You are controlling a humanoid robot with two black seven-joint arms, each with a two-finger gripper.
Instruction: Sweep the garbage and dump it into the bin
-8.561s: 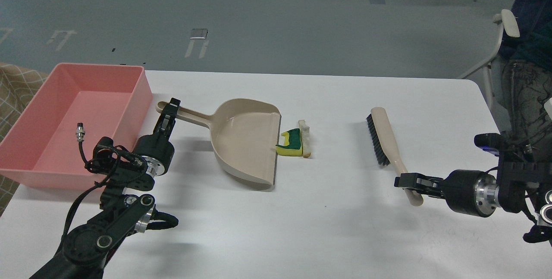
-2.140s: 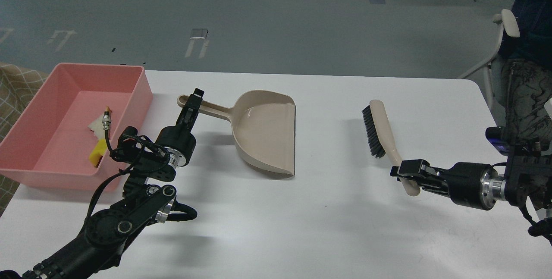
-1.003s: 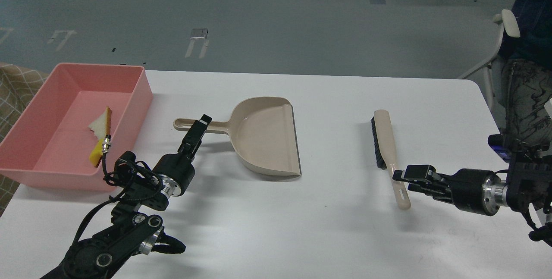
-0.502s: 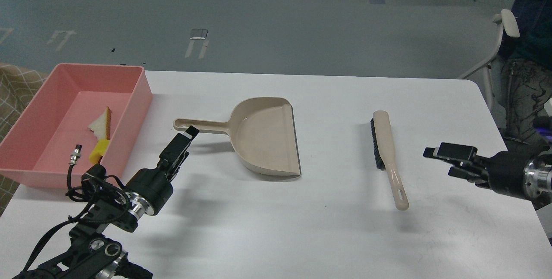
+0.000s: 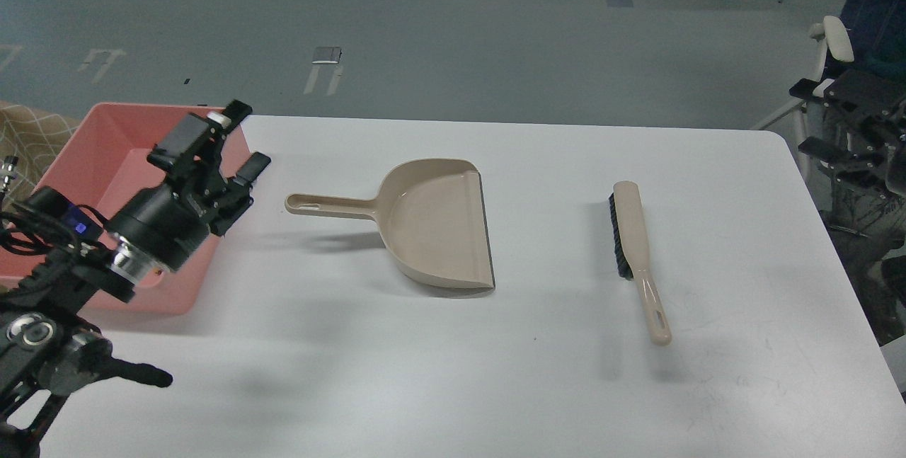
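Judging by the layout, the dump step seems finished, and only pulling the arms clear looks left. At 10 o'clock the left gripper (image 5: 225, 141) is raised in front of the bin (image 5: 74, 143), fingers apart, empty. One dustpan (image 5: 425, 224) lies empty at centre; one brush (image 5: 635, 253) lies at 3 o'clock. The right gripper (image 5: 824, 125), at 2 o'clock off the table (image 5: 495, 373), is spread and empty. No garbage is seen; the bin's inside is mostly hidden.

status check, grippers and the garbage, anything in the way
Left gripper open, empty, over bin. Right gripper open, off table edge. Garbage hidden behind left arm. Dustpan and brush lie free.
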